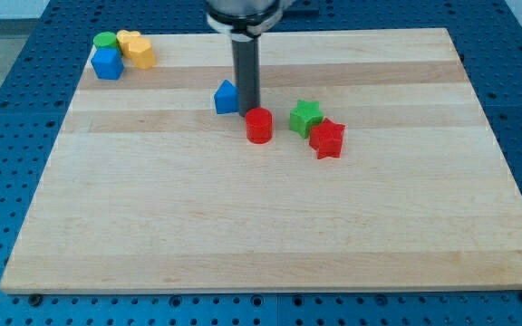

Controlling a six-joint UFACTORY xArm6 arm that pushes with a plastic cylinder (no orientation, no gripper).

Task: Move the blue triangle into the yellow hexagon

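The arm's end effector was a plain dark rod with nothing to open or close. Its tip [247,112] stood touching the right side of the blue triangular block [227,97], near the middle of the pale wooden surface [243,226] toward its top edge. The yellow hexagonal block [140,50] sat well apart in the top-left corner. The pushing step looked under way; next called for a leftward, slightly upward shove.

Red cyl [259,125], green star [305,118], red star [327,139].

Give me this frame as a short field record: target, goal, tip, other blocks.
target: blue triangle, board's upper middle
goal: yellow hexagon, top-left corner cluster
tip: my tip just right of the blue triangle, close or touching, cannot tell
cluster: green cylinder and blue cube beside the yellow hexagon
nearby: red cylinder below-right of tip; green star and red star further right
surface: wooden board
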